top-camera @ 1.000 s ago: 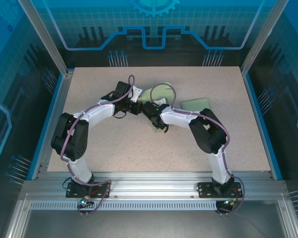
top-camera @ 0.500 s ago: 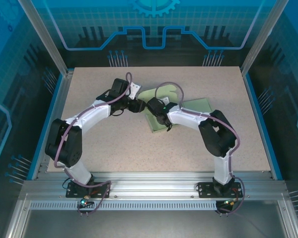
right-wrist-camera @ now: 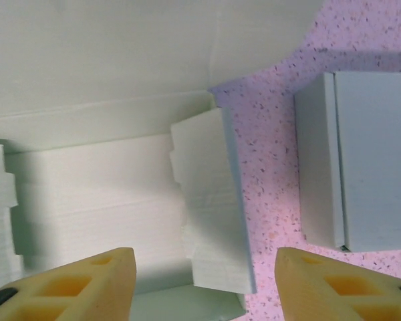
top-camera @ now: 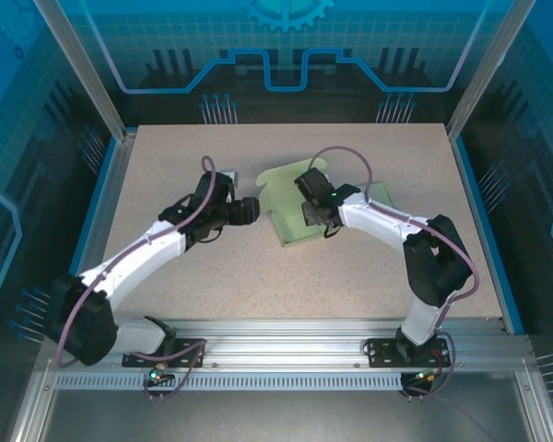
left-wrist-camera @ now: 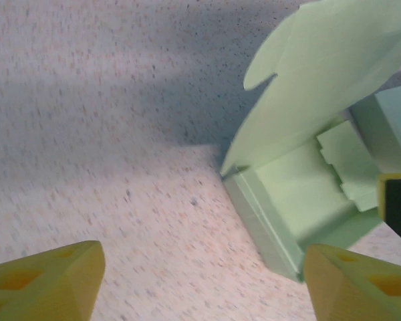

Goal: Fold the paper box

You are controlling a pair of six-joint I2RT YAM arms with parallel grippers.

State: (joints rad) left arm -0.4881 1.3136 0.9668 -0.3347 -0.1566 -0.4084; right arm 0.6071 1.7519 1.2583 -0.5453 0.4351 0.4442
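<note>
paper box (top-camera: 290, 226) walls up, lid flap not yet closed; left gripper (top-camera: 252, 210) and right gripper (top-camera: 315, 215) both spread, holding nothing

The table (top-camera: 212, 276) is a flat, pale beige top with fine dark speckles, edged by blue strips down its left and right sides and an aluminium rail along the near edge. Two things lie directly on it, both pale green and both in the far half, a little right of centre. One is the paper box (top-camera: 290, 228), open on top, with its tray flat on the surface and its lid flap (top-camera: 281, 177) raised at the far side. Just to its right lies a smaller closed box (top-camera: 374, 191). A narrow strip of speckled tabletop shows between them.
</note>
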